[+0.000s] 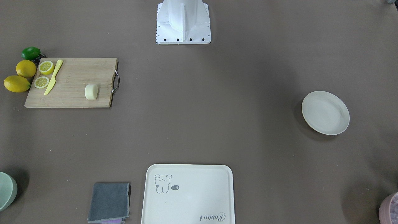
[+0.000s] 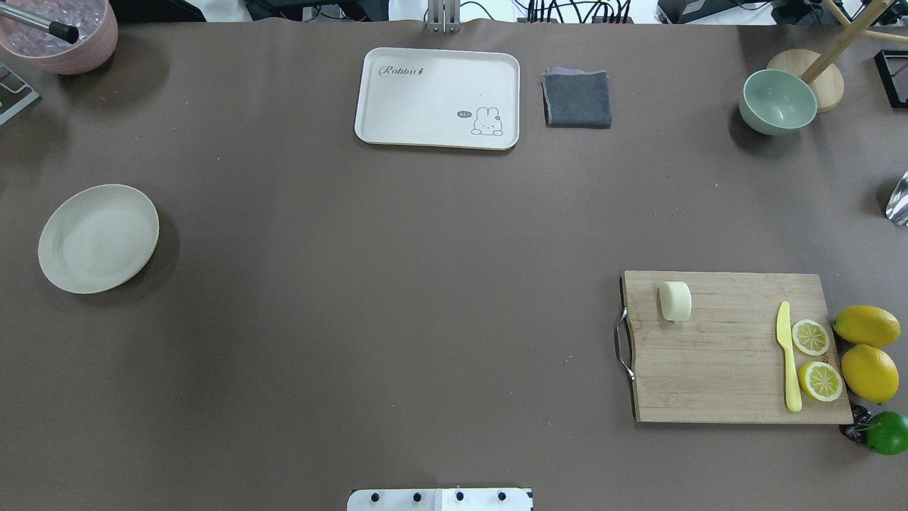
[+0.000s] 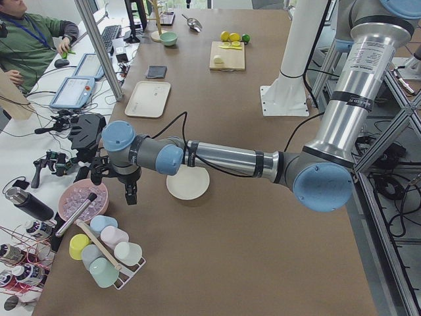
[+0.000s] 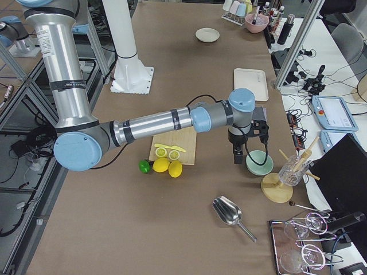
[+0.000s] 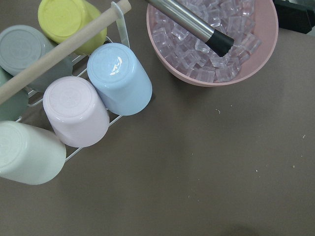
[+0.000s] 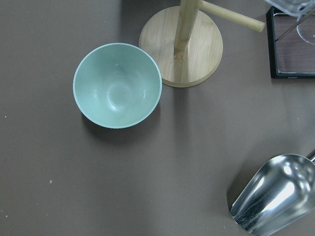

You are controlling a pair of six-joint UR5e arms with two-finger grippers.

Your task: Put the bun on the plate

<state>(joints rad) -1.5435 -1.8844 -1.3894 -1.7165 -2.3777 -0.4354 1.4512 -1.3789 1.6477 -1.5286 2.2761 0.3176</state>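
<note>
The bun (image 2: 674, 301), a pale cream stub, lies on its side on the wooden cutting board (image 2: 731, 376) near the handle end, also seen as bun (image 1: 91, 92). The off-white plate (image 2: 98, 238) sits empty at the opposite side of the table, plate (image 1: 325, 112). My left gripper (image 3: 129, 192) hangs beyond the plate (image 3: 188, 183), near a pink bowl; it is open. My right gripper (image 4: 237, 156) hangs above the green bowl (image 4: 259, 163), far from the bun; it is open.
Lemon halves (image 2: 810, 337), a yellow knife (image 2: 786, 355), whole lemons (image 2: 869, 372) and a lime (image 2: 887, 433) crowd the board's far end. A rabbit tray (image 2: 438, 97) and grey cloth (image 2: 577, 99) lie opposite the robot base. Pink ice bowl (image 5: 216, 39), cup rack (image 5: 74, 98), metal scoop (image 6: 273, 194), wooden stand (image 6: 182, 44).
</note>
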